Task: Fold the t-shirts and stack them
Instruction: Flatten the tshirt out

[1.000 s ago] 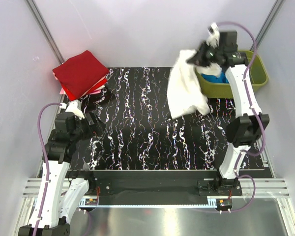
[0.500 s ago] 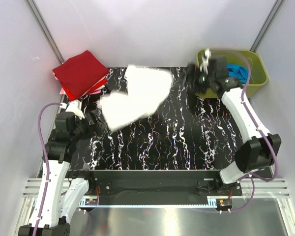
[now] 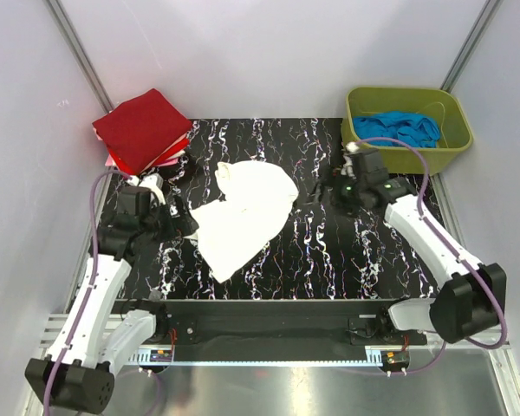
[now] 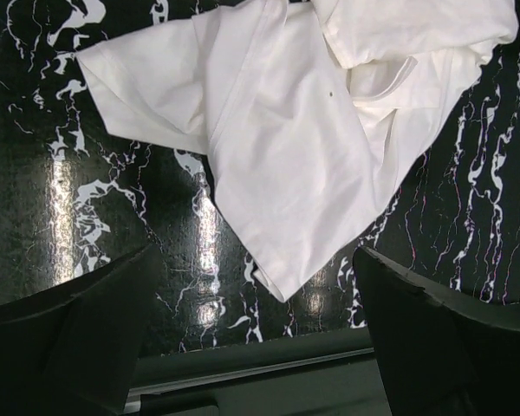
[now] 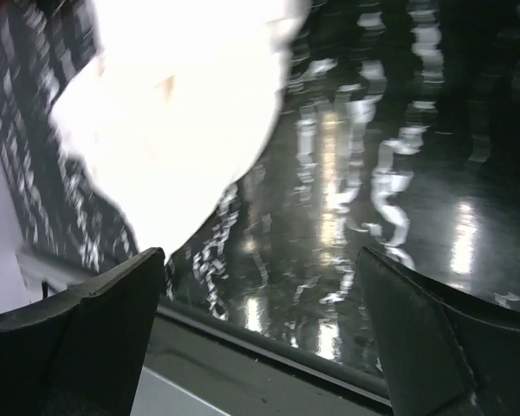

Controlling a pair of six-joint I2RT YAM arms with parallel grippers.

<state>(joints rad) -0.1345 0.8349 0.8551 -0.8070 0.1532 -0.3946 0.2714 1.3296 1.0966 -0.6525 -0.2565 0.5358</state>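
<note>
A white t-shirt (image 3: 243, 212) lies crumpled and unfolded on the black marbled mat (image 3: 329, 260), left of centre. In the left wrist view the white t-shirt (image 4: 303, 130) spreads out just beyond my left gripper (image 4: 256, 260), whose jaws are open and empty. That left gripper (image 3: 178, 224) hovers at the shirt's left edge. My right gripper (image 3: 323, 191) is open and empty too, a short way right of the shirt. In its blurred wrist view the right gripper (image 5: 260, 256) looks at the shirt (image 5: 173, 113) ahead. A red folded t-shirt (image 3: 143, 128) tops a stack at the back left, with pink (image 3: 169, 156) beneath.
A green bin (image 3: 455, 130) at the back right holds blue cloth (image 3: 399, 128). White walls close in the mat on the left, right and back. The mat's near edge meets a metal rail (image 3: 269, 334).
The right gripper opened and let go of the white t-shirt, which travelled left and landed on the mat. The right arm swung down from the bin toward the centre. The left arm dipped slightly.
</note>
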